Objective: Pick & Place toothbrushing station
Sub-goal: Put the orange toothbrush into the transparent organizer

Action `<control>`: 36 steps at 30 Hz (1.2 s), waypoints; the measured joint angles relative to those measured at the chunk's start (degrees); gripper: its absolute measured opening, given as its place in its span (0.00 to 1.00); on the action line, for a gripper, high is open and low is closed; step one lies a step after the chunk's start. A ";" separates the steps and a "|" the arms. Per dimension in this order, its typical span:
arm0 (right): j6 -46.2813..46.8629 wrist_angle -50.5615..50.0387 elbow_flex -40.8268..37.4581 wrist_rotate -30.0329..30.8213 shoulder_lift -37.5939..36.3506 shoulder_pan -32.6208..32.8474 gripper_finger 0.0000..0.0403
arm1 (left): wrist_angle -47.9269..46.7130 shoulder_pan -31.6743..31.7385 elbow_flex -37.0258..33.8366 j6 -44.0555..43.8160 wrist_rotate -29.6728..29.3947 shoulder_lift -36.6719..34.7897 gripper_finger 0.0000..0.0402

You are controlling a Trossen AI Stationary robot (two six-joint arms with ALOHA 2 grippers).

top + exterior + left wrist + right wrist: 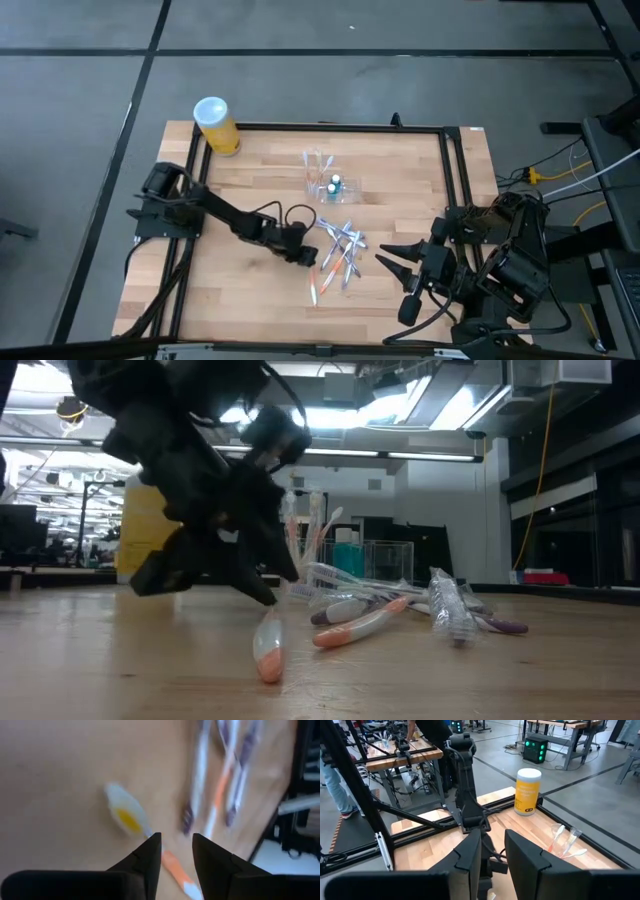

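the left gripper [176, 851] is straddling an orange toothbrush [172, 865], jaws apart, not yet clamping; the handle is risking sliding sideways. the right gripper [492, 851] is waiting, gaping.

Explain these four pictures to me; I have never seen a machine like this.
Two dark robot arms work at a wooden table. One camera looks straight down, one sits at table height, and one rides on each wrist. From above, the left gripper is low over a pile of toothbrushes. Its wrist camera shows its fingers either side of an orange and white toothbrush, with gaps, so nothing is held yet. The right gripper waits, open and empty, at the table's right side. Farther back stand a clear plastic holder with brushes in it and a yellow cylinder with a white lid.
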 joint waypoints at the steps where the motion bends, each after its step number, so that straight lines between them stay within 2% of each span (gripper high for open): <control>1: 0.00 0.00 0.00 -0.12 0.00 0.00 0.23 | -0.41 0.50 0.00 -0.06 -0.36 0.24 0.26; 6: 0.19 0.00 0.00 -0.50 0.00 0.00 0.23 | -2.44 3.28 0.17 -0.91 -2.99 0.22 0.23; 13: 1.11 0.00 0.00 -0.56 0.00 0.33 0.23 | -4.75 9.01 -0.01 5.60 -5.75 -1.37 0.21; 15: 1.35 0.00 0.00 -0.56 0.00 0.35 0.23 | -5.38 10.54 -0.07 8.98 -3.99 -3.20 0.22; 20: 1.48 0.44 0.00 -0.52 0.00 0.39 0.23 | -5.68 11.05 0.00 13.82 5.18 -9.41 0.24; 23: 1.23 0.44 0.00 -0.11 0.00 0.50 0.23 | -11.45 8.99 0.03 13.39 3.07 -12.52 0.25; 27: 0.13 0.44 0.00 0.55 0.00 0.50 0.23 | -22.59 7.08 -0.07 11.32 -0.09 -11.77 0.26; 32: -0.69 0.44 0.00 0.95 0.02 0.50 0.23 | -18.55 7.88 0.04 12.22 3.89 -8.57 0.26; 36: -0.48 0.44 0.00 0.93 0.02 0.50 0.23 | -19.61 8.98 -0.02 14.30 7.36 -7.25 0.26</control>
